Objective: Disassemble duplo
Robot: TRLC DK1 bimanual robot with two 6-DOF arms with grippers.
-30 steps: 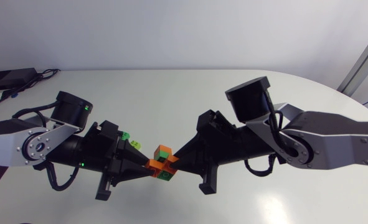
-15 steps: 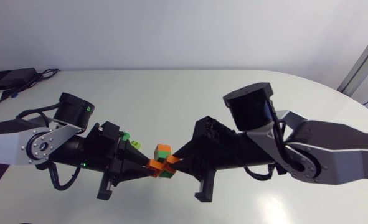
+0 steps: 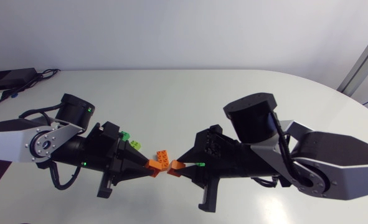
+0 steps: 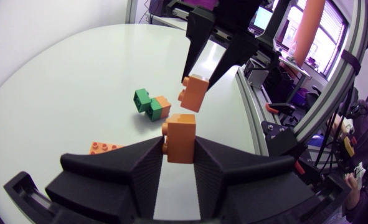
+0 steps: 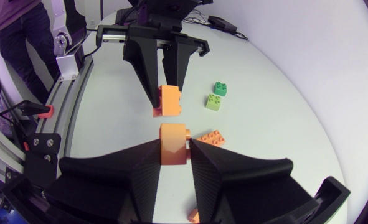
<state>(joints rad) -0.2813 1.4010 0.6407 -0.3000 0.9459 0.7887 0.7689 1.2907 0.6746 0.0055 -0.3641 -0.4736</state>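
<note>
Slipping is the main hazard at this stage: the left gripper (image 3: 148, 165) is clamped on an orange rectangular plastic brick (image 3: 161, 158) and the right gripper (image 3: 179, 163) is clamped on a second orange plastic brick (image 3: 174, 166). Both are held above the white surface (image 3: 190, 99) with a narrow gap between them. Each brick is gripped at the fingertips only, so a loose hold could let one be dropped near the green-and-orange brick pair (image 4: 151, 106) lying on the surface. A closing motion of the arms could also press the two bricks together again. Compared with the earlier frames, the single orange-and-green cluster held jointly by both grippers has been split, and a bit of green is seen between the right gripper's fingers in the head view.
</note>
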